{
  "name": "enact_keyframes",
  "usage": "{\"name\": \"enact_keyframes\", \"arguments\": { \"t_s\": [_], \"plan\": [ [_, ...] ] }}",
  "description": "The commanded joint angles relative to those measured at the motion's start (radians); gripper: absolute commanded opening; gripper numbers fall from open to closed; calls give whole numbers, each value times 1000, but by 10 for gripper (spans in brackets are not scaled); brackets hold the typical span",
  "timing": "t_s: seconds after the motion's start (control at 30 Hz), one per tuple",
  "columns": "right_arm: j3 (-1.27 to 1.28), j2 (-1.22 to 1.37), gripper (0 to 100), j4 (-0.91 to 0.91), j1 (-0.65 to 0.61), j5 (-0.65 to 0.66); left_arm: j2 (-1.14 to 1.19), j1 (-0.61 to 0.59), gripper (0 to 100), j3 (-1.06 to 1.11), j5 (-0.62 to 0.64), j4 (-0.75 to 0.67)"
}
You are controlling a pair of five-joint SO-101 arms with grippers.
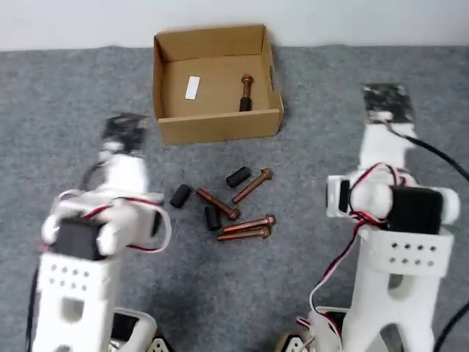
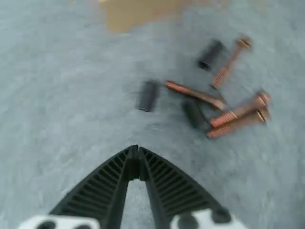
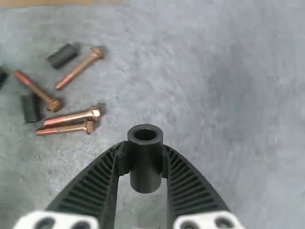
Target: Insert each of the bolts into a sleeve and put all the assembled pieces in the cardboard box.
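Note:
The cardboard box (image 1: 218, 121) stands at the back of the grey carpet with one bolt-and-sleeve piece (image 1: 245, 93) lying inside. In front of it lie several copper bolts (image 1: 253, 185) and three loose black sleeves (image 1: 238, 177). My left gripper (image 2: 138, 153) is shut and empty, hovering short of a sleeve (image 2: 148, 95) and the bolts (image 2: 238, 110). My right gripper (image 3: 144, 151) is shut on an upright black sleeve (image 3: 145, 157), its bore facing the camera, off to the side of the bolt pile (image 3: 71, 117). The left arm (image 1: 102, 227) and right arm (image 1: 396, 213) flank the pile.
A white label (image 1: 192, 87) lies on the box floor. Two bolts (image 1: 247, 228) lie side by side nearest the front. Open carpet (image 1: 315, 147) stretches between the pile and the right arm. Red and white cables run along both arms.

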Motion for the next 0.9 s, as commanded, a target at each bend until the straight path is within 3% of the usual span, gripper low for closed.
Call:
{"name": "enact_keyframes", "arguments": {
  "t_s": [0.0,0.37,0.57,0.87],
  "plan": [
    [34,-53,9,38,110,-54,97,149,7,-48,-152,-37],
    [68,-174,9,38,292,-60,448,362,23,-56,-442,-143],
    [68,-213,9,38,292,-61,615,373,150,-159,-537,-97],
    [77,-259,9,38,292,-61,845,381,160,-355,-608,-75]
  ]
}}
